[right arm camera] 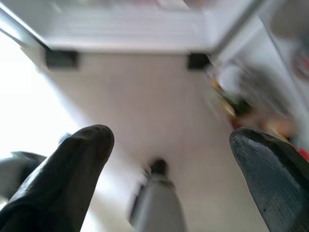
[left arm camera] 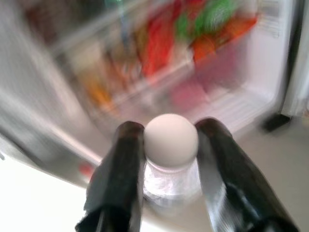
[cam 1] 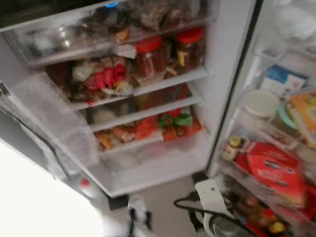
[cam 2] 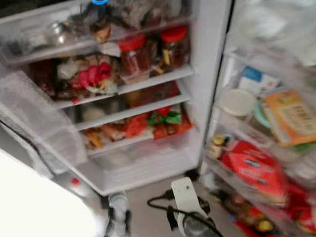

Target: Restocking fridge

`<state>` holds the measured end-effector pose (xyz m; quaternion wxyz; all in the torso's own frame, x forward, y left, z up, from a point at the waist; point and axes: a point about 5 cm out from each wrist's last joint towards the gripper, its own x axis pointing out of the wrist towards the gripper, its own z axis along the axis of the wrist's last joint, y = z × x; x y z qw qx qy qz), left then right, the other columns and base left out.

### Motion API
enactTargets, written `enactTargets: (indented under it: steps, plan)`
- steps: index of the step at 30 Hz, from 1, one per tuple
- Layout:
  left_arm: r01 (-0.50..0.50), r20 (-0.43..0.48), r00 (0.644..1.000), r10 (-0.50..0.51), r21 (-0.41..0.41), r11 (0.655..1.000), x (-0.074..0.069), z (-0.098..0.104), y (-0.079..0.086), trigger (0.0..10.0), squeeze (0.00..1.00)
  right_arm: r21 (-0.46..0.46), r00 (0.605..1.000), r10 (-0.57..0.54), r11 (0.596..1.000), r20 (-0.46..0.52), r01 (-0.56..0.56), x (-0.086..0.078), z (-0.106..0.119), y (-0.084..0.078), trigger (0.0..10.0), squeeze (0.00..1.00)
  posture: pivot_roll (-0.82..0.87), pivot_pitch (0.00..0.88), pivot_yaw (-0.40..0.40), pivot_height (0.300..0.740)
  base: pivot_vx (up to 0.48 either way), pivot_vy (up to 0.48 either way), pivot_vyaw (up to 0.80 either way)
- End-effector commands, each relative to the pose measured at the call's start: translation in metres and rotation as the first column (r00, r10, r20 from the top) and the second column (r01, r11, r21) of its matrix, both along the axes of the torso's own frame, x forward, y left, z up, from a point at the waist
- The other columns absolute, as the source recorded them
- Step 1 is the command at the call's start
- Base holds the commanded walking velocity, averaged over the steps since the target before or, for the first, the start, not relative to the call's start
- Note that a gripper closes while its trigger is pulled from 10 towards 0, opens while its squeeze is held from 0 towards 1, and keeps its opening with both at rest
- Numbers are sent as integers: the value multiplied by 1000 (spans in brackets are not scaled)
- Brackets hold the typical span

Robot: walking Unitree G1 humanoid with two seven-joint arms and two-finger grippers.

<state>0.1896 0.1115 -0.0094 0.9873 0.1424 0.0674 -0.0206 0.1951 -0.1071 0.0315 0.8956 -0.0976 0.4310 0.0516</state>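
1. Open fridge (cam 1: 210,94) shelves crowd the upper half of the head views with red-lidded jars (cam 1: 167,51) and bright packets, the door racks (cam 1: 289,159) run down the right edge, and pale floor (cam 1: 169,209) lies at the bottom centre.
2. Left gripper (left arm camera: 169,145) sits low at the bottom left of the head views, its black fingers (left arm camera: 120,169) closed narrowly around a white-capped bottle (left arm camera: 171,140), cap toward the shelves.
3. Right gripper (right arm camera: 169,159) points down at the floor, fingers (right arm camera: 72,164) spread wide and holding nothing.
4. My judgement: the shelves look nearly full, so pushing the bottle in could knock packets or jars loose.
5. Blur suggests motion; a swing of the arm could clip the lower drawer edge, and the rounded bottle could slip from the grip.
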Motion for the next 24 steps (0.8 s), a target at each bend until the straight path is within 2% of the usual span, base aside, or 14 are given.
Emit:
enactTargets:
  steps: [1,2,5,8,14,22,24]
  plan:
    - [-82,121,988,100,-146,986,68,51,62,10000,0,27,999,-1,1000,-42,2,-10,-3,8,10000,0,-105,182,-5,740,0,0,0]
    - [-87,123,987,105,-144,986,73,55,68,10000,0,28,999,-2,1000,-42,4,-10,-3,8,10000,0,-105,182,-5,740,0,0,0]
    - [-160,145,974,174,-102,982,73,60,66,10000,0,33,999,-6,999,-46,7,-10,-2,8,10000,0,-106,182,-5,740,0,0,0]
    - [-105,119,985,126,-174,979,76,64,75,10000,0,31,999,-4,999,-48,6,-10,-1,8,10000,0,-106,182,-5,740,0,0,0]
    - [-121,92,986,140,-181,976,73,63,85,10000,0,32,999,-5,999,-48,7,-10,-1,8,10000,0,-107,181,-6,740,0,0,0]
    - [-116,83,988,134,-189,975,72,64,86,10000,0,27,999,-5,1000,-52,7,-11,-1,7,10000,0,-106,182,-7,740,0,0,0]
    - [-97,83,990,118,-221,970,72,64,83,10000,0,21,999,-5,1000,-49,6,-10,-1,6,10000,0,-106,183,-6,740,0,0,0]
